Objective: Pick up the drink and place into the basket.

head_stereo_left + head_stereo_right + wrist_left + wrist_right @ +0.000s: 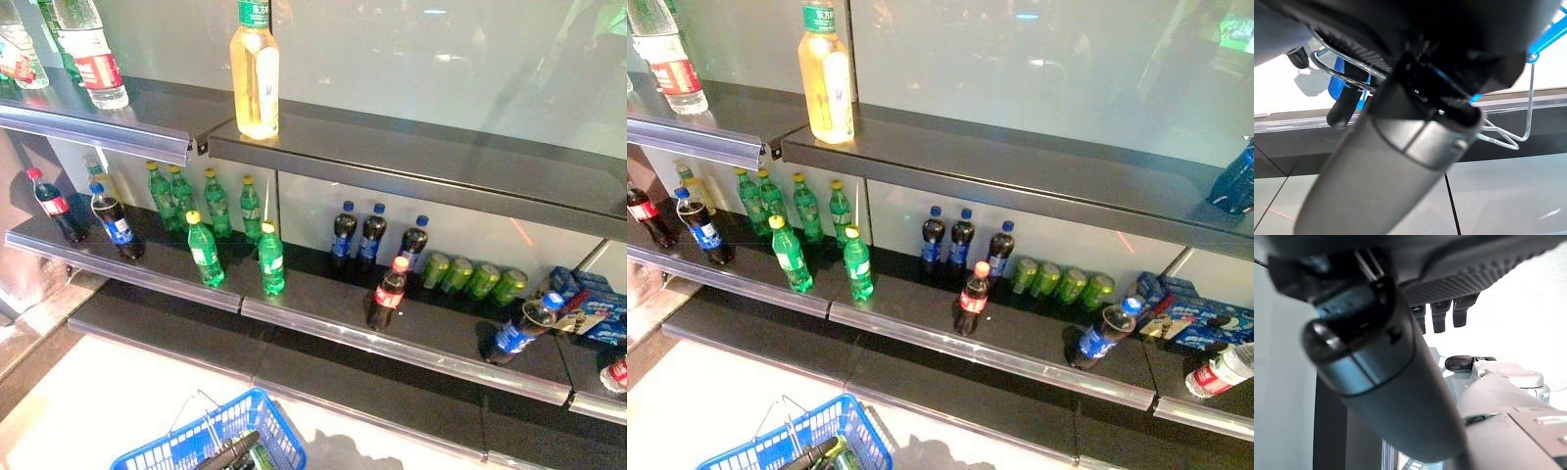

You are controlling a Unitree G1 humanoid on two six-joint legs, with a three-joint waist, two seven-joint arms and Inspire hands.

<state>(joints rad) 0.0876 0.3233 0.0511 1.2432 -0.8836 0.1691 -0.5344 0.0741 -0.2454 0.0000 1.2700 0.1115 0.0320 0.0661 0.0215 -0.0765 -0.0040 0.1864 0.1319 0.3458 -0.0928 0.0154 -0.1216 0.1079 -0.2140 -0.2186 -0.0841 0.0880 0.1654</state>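
The placing of the drink is judged to be done, a green one already lying in the basket. The right hand [1442, 317] is seen only in its wrist view, low and away from the shelves, with its fingers seeming relaxed and nothing held. The left hand [231, 452] is curled round the wire handle [1327, 62] of the blue basket [196, 436], which is held low, near and left of centre. Whether another drink is meant cannot be told. The easiest picks are judged to be those standing alone at the near edge of the middle shelf [323, 294]: the green bottle [271, 258] just left of centre and the cola bottle [389, 293] further right. Either is best approached from the near side at mid-body, below the cap and across the label, so that the rows behind are not knocked. The bottle should be lifted clear of the shelf's raised front rail [392, 354] before it is drawn back, and the basket should be kept level under it. The green bottle is slim, upright and clear green with a yellow cap and a pale label. The cola bottle is dark with a red cap and a red label. Both are likely smooth and easily tipped.
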